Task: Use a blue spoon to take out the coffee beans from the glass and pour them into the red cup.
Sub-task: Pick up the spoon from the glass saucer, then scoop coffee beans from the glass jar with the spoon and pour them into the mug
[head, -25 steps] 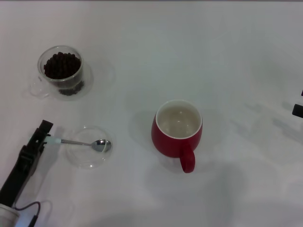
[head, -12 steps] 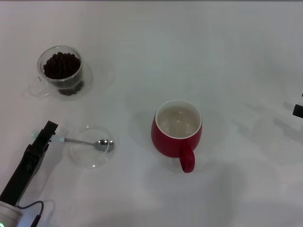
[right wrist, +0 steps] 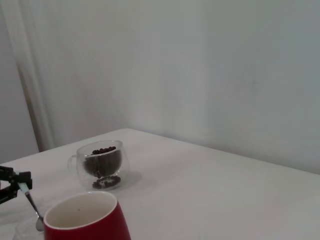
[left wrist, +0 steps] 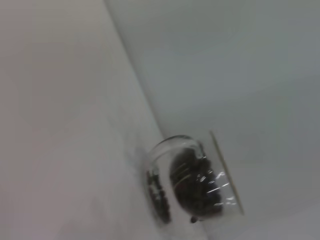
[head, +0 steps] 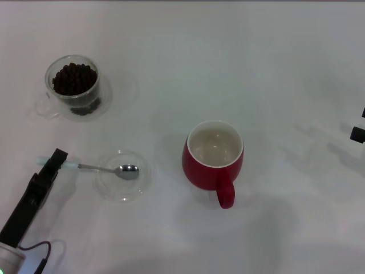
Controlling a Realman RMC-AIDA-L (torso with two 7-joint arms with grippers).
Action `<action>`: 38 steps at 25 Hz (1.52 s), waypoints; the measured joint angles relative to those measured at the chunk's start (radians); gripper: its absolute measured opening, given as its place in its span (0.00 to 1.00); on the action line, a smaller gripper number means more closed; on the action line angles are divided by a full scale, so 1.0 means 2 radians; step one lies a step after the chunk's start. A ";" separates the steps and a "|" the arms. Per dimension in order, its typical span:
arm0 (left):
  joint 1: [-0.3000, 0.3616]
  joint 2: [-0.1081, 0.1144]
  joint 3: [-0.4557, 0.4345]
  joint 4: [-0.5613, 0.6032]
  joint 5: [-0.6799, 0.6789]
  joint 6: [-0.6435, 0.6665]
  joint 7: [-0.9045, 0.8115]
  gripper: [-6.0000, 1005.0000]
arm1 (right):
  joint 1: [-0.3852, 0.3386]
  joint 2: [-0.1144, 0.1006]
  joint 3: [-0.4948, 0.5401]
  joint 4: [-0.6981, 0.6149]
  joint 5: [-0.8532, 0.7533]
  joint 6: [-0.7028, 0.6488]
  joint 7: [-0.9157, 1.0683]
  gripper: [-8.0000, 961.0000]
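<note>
One left hand (head: 55, 161) clenched on blue spoon (head: 108, 169) handle | bowl over dish (head: 122, 175)

No text, label, brand, number or sign can be read on anything here

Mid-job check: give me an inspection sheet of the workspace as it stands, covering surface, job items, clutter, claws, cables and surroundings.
Surface: white table, no spills seen.
Glass: upright, far left, heaped with coffee beans.
Red cup: upright, centre, looks empty.
Blue spoon: handle in the left claw, bowl over the clear dish.
Clutter: only that dish.
Left claw: shut on the spoon handle, near left.
Right claw: at the right edge, barely in view.
Cables: one by the left arm's base.
Surroundings: plain wall.
</note>
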 joint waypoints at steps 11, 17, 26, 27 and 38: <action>0.004 0.004 -0.005 -0.075 0.009 0.134 0.014 0.13 | 0.000 0.007 0.000 0.000 0.000 -0.019 -0.005 0.63; -0.050 0.007 -0.009 -0.167 -0.010 0.190 -0.026 0.13 | 0.003 0.014 0.000 -0.001 0.000 -0.041 -0.018 0.63; -0.155 0.008 -0.004 -0.309 -0.013 0.184 -0.163 0.13 | 0.008 0.022 0.002 -0.005 0.000 -0.065 -0.027 0.63; -0.168 0.011 -0.002 -0.324 -0.012 0.179 -0.186 0.13 | 0.008 0.023 0.003 -0.005 0.001 -0.068 -0.027 0.63; -0.233 0.038 0.000 -0.338 0.041 0.106 -0.250 0.13 | 0.002 0.029 0.003 -0.005 0.014 -0.089 -0.027 0.63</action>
